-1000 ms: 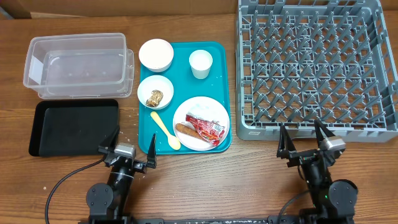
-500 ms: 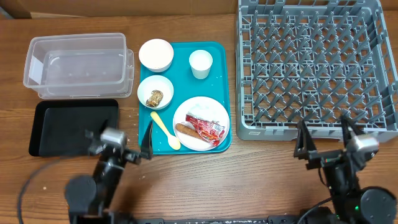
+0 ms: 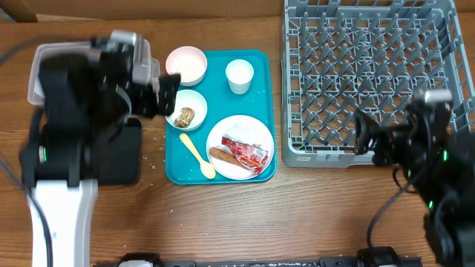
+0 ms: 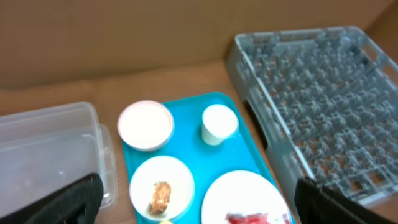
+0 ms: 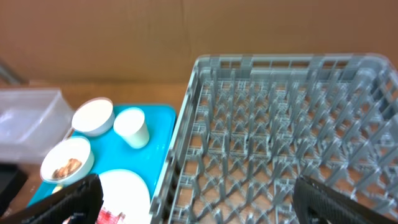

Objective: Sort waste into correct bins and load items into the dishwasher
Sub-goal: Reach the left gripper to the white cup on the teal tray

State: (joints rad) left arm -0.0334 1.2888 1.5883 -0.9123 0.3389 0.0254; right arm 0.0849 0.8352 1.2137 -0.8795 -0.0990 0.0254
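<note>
On the teal tray are an empty bowl, a bowl holding a brown crumbly lump, a cup, a yellow spoon, and a plate with a sausage and a red-and-white wrapper. My left gripper is open and empty, high beside the bowls; its arm hides much of the clear tub and black tray. My right gripper is open and empty over the grey rack's front edge. No napkin shows.
A cardboard wall runs along the table's back edge. The rack fills the right side in the right wrist view. A few white specks lie on the wood left of the teal tray.
Both arms rose from low at the table's front edge. The left swung up over the tub and black tray; the right moved up to the rack's front right. Both stayed open.
</note>
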